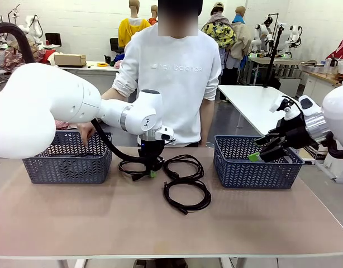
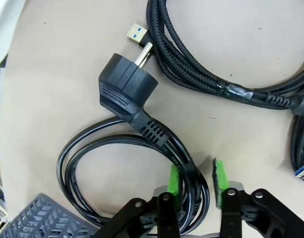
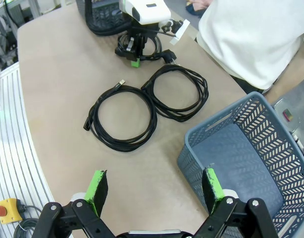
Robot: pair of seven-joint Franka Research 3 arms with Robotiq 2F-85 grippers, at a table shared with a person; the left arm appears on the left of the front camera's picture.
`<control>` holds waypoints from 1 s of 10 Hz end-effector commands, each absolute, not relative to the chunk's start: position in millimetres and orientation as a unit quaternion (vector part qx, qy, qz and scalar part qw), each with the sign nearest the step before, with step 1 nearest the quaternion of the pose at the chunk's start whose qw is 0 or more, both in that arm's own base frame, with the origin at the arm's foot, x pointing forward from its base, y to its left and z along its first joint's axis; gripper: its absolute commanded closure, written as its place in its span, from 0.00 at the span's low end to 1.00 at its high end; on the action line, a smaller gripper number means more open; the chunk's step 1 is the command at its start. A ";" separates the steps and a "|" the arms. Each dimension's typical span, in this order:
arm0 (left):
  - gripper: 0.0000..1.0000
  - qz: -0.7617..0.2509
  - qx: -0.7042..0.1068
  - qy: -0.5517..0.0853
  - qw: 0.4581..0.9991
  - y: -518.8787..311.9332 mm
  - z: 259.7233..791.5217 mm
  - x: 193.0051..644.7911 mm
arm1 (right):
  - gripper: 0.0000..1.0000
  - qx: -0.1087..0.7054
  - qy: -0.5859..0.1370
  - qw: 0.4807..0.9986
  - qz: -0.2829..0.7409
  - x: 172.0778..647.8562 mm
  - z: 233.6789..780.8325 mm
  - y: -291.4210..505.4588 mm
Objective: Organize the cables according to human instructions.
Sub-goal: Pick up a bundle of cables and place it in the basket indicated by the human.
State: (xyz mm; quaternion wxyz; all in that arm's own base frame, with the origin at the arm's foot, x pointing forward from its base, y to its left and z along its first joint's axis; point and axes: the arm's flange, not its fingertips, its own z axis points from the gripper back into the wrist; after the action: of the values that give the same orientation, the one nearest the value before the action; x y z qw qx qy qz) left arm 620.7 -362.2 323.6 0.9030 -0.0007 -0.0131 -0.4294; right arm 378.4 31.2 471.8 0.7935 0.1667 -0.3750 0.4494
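Power cord [image 2: 151, 133]: loose coil flat on the counter [image 1: 171, 229], just beside the left basket [image 1: 65, 167]. Plug [image 2: 125, 87] lying outward, one pin near or touching braided cable from a neighbouring coil. Far braided coil [image 3: 179, 117] and near braided coil [image 3: 122, 147] side by side at mid-counter.

Left claw [image 2: 195, 174] down on the cord, green pads astride several strands opposite the plug. One pad against the cord, a sliver of counter beside the other; cannot tell whether clamped. Right claw [image 3: 153, 173] spread wide, holding nothing, hanging by the right basket [image 1: 255, 173].

Likely trouble, judged from this layout:
- Catching only some strands between the pads; on lifting, slack loops dropping and the coil unwinding.
- Heavy plug trailing, hooking a pin in braided cable and dragging that coil along.
- Dangling loops snagging on a basket rim instead of dropping inside.
- Person's hand [image 1: 86, 132] at the far rim of the left basket; contact possible on delivery there.
- Wrong basket, through misreading of the instruction.
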 end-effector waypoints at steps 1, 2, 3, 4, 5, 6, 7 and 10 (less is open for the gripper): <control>0.80 -0.418 0.021 -0.012 0.908 -361.2 327.6 622.7 | 0.00 0.174 -0.384 0.784 0.455 382.8 468.9 29.5; 0.91 -0.417 0.022 -0.012 0.909 -360.9 327.5 622.6 | 0.00 0.174 -0.384 0.784 0.455 382.8 468.9 29.5; 0.99 -0.415 0.022 -0.012 0.909 -360.5 327.9 623.0 | 0.00 0.174 -0.384 0.784 0.455 382.8 468.9 29.5; 1.00 -0.412 0.024 -0.011 0.911 -359.6 328.4 623.3 | 0.00 0.174 -0.384 0.784 0.455 382.8 468.9 29.5; 1.00 -0.408 0.028 -0.012 0.912 -357.8 328.9 623.4 | 0.00 0.174 -0.384 0.784 0.455 382.8 468.9 29.5; 1.00 -0.402 0.032 -0.011 0.915 -356.2 329.4 623.9 | 0.00 0.174 -0.384 0.784 0.455 382.8 468.9 29.5; 1.00 -0.391 0.041 -0.014 0.919 -353.4 331.8 625.3 | 0.00 0.174 -0.384 0.784 0.455 382.8 468.9 29.5; 1.00 -0.369 0.071 -0.040 0.926 -343.1 356.0 627.3 | 0.00 0.174 -0.384 0.784 0.455 382.8 468.9 29.5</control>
State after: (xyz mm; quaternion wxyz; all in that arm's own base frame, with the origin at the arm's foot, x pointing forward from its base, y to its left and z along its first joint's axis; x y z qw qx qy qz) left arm 632.4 -345.4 340.1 0.9221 0.0430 -0.0325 -0.3833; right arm 378.4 31.2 471.8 0.7935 0.1667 -0.3750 0.4494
